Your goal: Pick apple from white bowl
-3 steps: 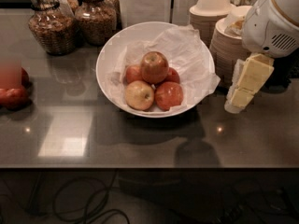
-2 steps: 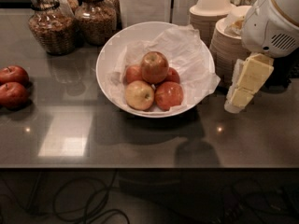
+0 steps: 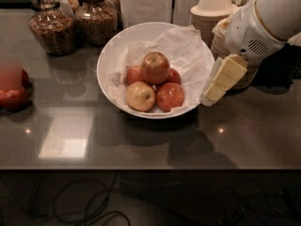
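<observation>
Camera view.

Worktop: dark and glossy.

White bowl: set at centre, lined with crumpled paper.

Apple: red-orange and streaked. It is perched on top of the pile inside the White bowl, propped on a paler yellow apple at front left and on darker red apples at front right and behind.

Gripper: held just beside the bowl's right rim, angled down and leftward, apart from the Apple. Whether it is open or closed cannot be told.

Glass jars: placed behind, left.

Stacked beige bowls: placed behind, right.

Loose red apples: laid at the left edge.
</observation>
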